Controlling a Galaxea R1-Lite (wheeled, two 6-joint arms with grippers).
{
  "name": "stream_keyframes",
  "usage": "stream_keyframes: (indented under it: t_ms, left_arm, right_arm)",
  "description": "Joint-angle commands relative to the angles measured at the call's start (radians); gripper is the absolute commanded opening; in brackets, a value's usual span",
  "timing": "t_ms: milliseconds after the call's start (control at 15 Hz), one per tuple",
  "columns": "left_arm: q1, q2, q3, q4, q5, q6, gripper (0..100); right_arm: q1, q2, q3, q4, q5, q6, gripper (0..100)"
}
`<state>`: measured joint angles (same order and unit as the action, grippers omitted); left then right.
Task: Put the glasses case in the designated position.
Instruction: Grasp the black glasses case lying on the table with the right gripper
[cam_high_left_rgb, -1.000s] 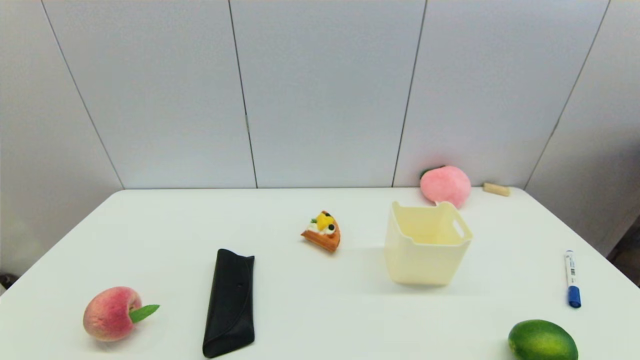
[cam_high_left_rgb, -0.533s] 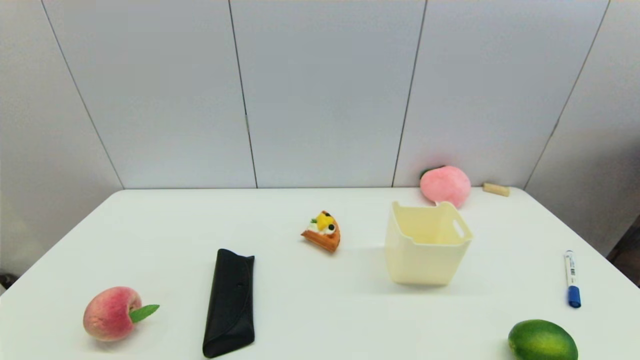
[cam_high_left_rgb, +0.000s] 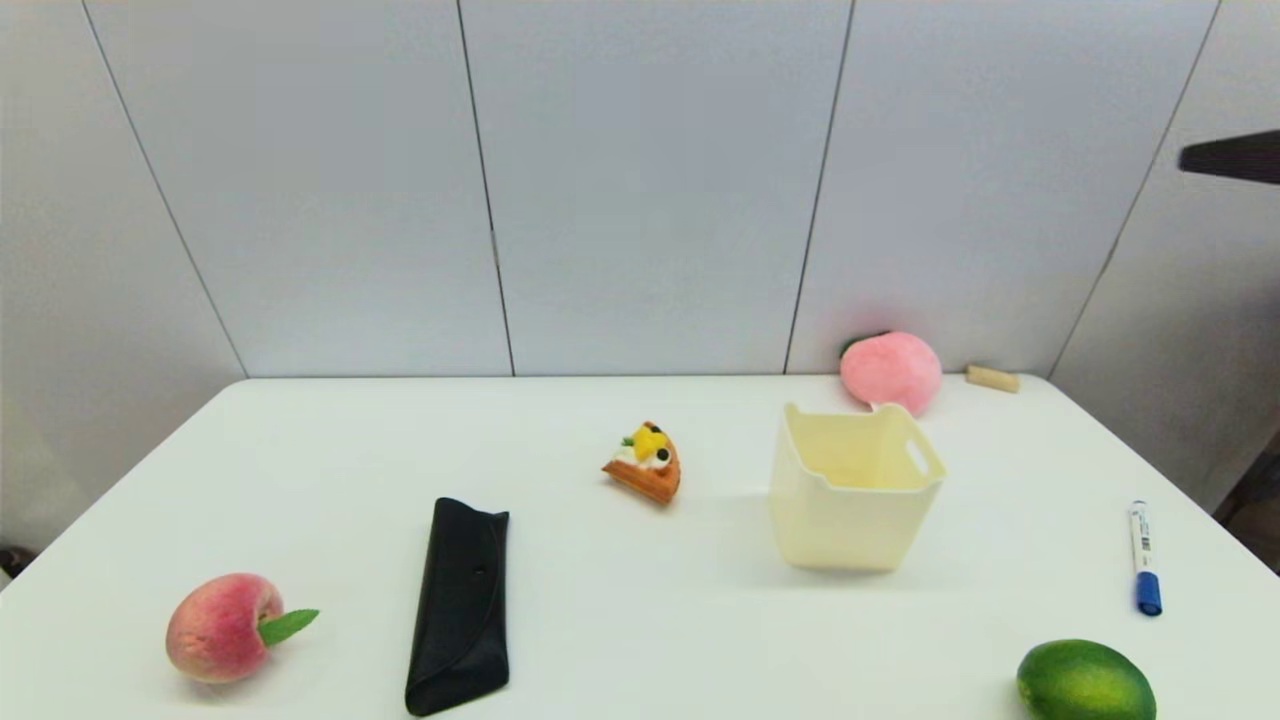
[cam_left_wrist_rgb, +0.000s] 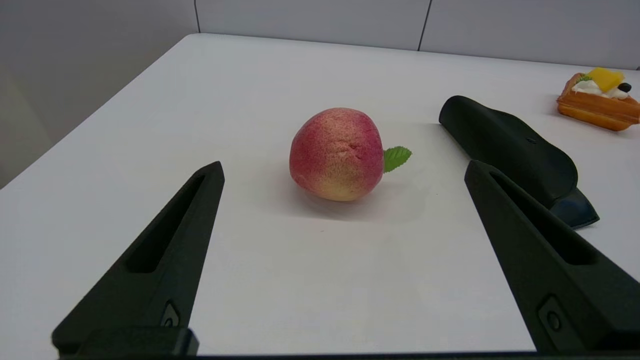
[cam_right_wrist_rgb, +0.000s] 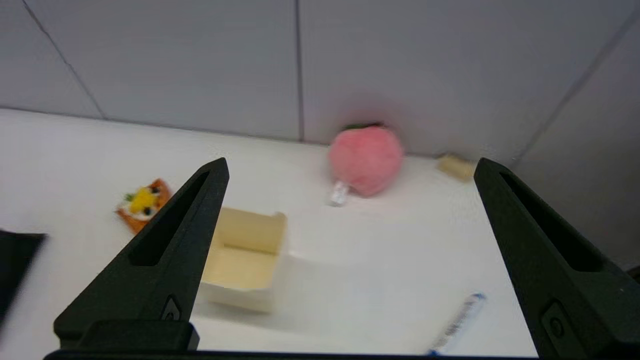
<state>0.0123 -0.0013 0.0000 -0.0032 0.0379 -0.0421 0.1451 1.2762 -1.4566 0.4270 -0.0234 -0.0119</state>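
The glasses case (cam_high_left_rgb: 460, 605), a long flat black pouch, lies on the white table at the front left, to the right of a peach. It also shows in the left wrist view (cam_left_wrist_rgb: 510, 145) and at the edge of the right wrist view (cam_right_wrist_rgb: 12, 265). My left gripper (cam_left_wrist_rgb: 344, 165) is open and low over the front left of the table, with the peach just ahead of its fingers and the case off to one side. My right gripper (cam_right_wrist_rgb: 351, 162) is open and held high above the right side of the table. One of its fingers (cam_high_left_rgb: 1228, 157) shows at the head view's upper right edge.
A cream basket (cam_high_left_rgb: 850, 520) stands right of centre, empty. A peach (cam_high_left_rgb: 222, 627) with a green leaf lies at the front left. A cake slice (cam_high_left_rgb: 645, 464) sits mid-table. At the back right are a pink plush peach (cam_high_left_rgb: 890, 372) and a cork (cam_high_left_rgb: 992, 378). A blue marker (cam_high_left_rgb: 1143, 556) and a lime (cam_high_left_rgb: 1085, 681) lie at the right.
A black finger of my right gripper has come into the head view at the upper right edge. Nothing on the table has moved.
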Motion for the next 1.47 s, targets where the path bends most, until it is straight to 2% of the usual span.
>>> stream_keyframes:
  t_ms: [67, 200, 333, 467, 667, 800, 933, 1133, 1400, 1467]
  left_arm:
    - [0.001, 0.001, 0.0, -0.001, 0.0, -0.001, 100]
    - [0.0, 0.001, 0.0, -0.001, 0.0, -0.001, 100]
    - [0.0, 0.001, 0.0, -0.001, 0.0, -0.001, 100]
    - [0.0, 0.001, 0.0, -0.001, 0.0, -0.001, 100]
    - [0.001, 0.001, 0.0, -0.001, 0.0, -0.001, 100]
    - [0.001, 0.001, 0.0, -0.001, 0.0, -0.001, 100]
    - [0.0, 0.001, 0.0, 0.002, 0.0, -0.001, 100]
    - [0.001, 0.001, 0.0, -0.001, 0.0, -0.001, 100]
    - [0.0, 0.001, 0.0, -0.001, 0.0, -0.001, 100]
    - [0.001, 0.001, 0.0, 0.002, 0.0, -0.001, 100]
  right_arm:
    - [0.197, 0.411, -0.403, 0.414, -0.044, 0.239, 100]
    - [0.257, 0.483, -0.475, 0.463, -0.043, 0.253, 100]
    - [0.33, 0.516, -0.49, 0.473, -0.062, 0.306, 100]
    - [0.416, 0.539, -0.49, 0.475, -0.101, 0.397, 100]
    - [0.511, 0.565, -0.49, 0.518, -0.102, 0.509, 100]
    - [0.557, 0.588, -0.49, 0.572, -0.101, 0.618, 100]
    - [0.599, 0.603, -0.488, 0.605, -0.09, 0.672, 100]
    - [0.685, 0.615, -0.488, 0.602, -0.03, 0.722, 100]
    - [0.807, 0.638, -0.493, 0.572, -0.027, 0.728, 100]
    - [0.834, 0.658, -0.493, 0.572, -0.03, 0.747, 100]
